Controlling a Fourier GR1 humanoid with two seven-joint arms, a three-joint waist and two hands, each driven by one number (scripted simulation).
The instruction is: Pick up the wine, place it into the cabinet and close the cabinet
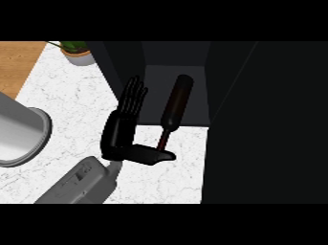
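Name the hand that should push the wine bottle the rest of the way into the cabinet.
Left, most likely. The left hand lies open right beside the wine bottle, thumb by its neck, at the open cabinet. The right hand is out of view.

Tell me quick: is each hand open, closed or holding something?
Left hand: open, fingers straight, beside the wine bottle.
Right hand: not in view.

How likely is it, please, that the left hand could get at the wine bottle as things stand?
Likely yes. The left hand lies open left of the wine bottle, whose body is inside the cabinet and neck over the counter. Nothing stands between them, and the thumb is by the neck.
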